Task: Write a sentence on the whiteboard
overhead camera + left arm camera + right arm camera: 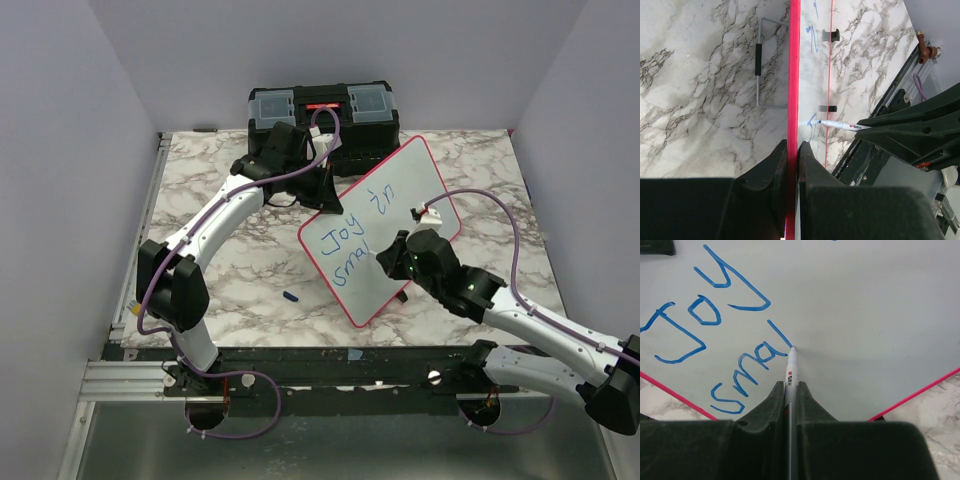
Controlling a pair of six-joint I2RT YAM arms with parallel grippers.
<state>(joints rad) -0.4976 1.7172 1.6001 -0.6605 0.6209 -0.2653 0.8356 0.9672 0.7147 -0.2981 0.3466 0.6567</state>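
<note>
Two grippers share the work here: the right gripper (791,389) pinches a slim white marker (791,367), whose barrel runs straight out between the fingers so that its long axis points at the whiteboard (870,310). The tip touches the board at the bottom end of the last blue stroke of "smal", under "Joy". Holding it in line with the wrist probably lets arm motion pass straight into the pen. The left gripper (792,150) is clamped on the board's red-pink rim (793,75), seen edge-on from that wrist. This looks like a bracing hold that stops the panel from sliding or tipping under the pen's push. In the top view the board sits mid-surface, in front of the black toolbox (323,112). It is tipped up, with its written face turned toward the right arm. Its long axis runs from near left to far right, and the lines of writing follow it. A small blue piece (290,296), possibly the cap, lies on the marbled surface (230,280), apart from the board's near corner
</note>
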